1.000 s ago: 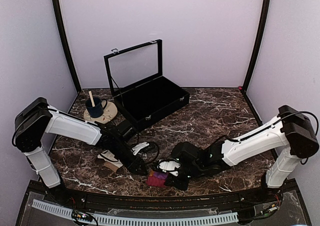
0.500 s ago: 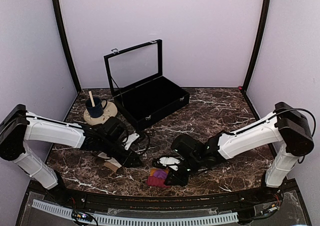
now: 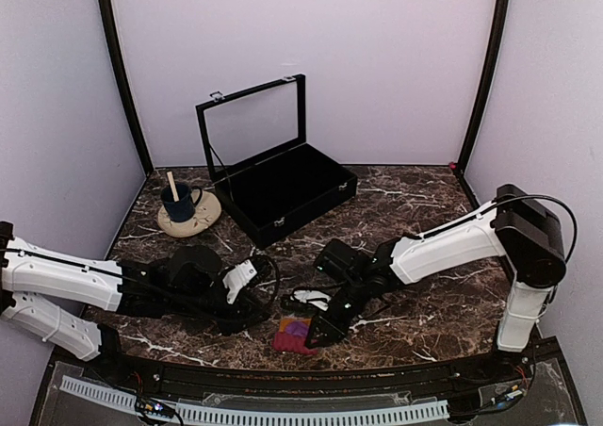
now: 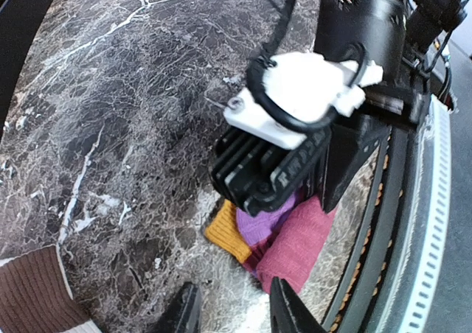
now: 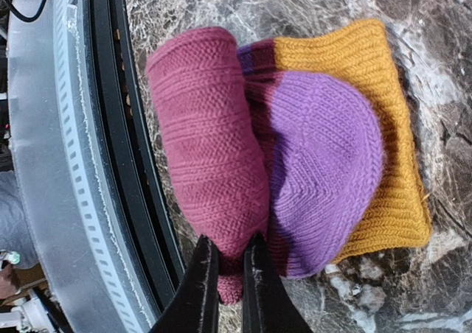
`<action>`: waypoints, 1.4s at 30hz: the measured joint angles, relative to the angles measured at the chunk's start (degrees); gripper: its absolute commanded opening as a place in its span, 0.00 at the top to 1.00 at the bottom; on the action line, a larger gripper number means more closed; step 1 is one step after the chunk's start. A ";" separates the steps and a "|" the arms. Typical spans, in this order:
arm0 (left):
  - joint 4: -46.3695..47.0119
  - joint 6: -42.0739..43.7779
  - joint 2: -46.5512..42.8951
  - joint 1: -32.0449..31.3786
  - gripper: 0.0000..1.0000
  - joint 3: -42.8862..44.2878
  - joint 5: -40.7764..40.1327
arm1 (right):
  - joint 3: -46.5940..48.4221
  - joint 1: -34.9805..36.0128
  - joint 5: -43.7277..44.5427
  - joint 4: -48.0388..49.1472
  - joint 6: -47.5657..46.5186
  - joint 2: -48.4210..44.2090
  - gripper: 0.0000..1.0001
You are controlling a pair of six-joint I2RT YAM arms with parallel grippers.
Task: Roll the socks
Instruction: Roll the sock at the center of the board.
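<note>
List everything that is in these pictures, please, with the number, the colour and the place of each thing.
folded sock: one, magenta, purple and orange, at the near table edge, centre.
second sock: one, brown ribbed with cream, on the table close to the left gripper; only part of it shows.
case: one, black, lid open, rear centre.
saucer: one, beige, rear left.
cup: one, dark blue, on the saucer.
stick: one, pale, standing in the cup.
table: one, dark marble pattern.
left gripper: open, holding nothing.
right gripper: shut on the magenta edge of the folded sock.
</note>
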 measured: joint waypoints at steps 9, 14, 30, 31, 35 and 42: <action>0.44 7.04 1.25 -4.96 0.64 0.00 -3.56 | 5.38 -2.36 -6.34 -6.14 -0.52 4.63 1.00; -0.57 12.61 6.29 -7.67 0.64 3.32 -3.02 | 7.63 -3.30 -8.98 -8.92 -0.87 6.58 1.00; -5.99 24.76 15.54 -8.94 0.63 9.64 0.68 | 11.02 -4.28 -10.84 -13.29 -1.66 8.85 1.00; -6.12 25.14 16.28 -8.94 0.63 10.01 0.81 | 11.19 -4.28 -10.88 -13.57 -1.77 8.96 1.00; -6.64 26.49 18.34 -8.94 0.63 10.80 0.70 | 11.76 -4.28 -11.04 -14.36 -2.21 9.31 1.00; -7.32 28.37 20.74 -8.94 0.63 12.24 -1.07 | 12.44 -4.55 -11.89 -15.32 -2.89 9.90 1.00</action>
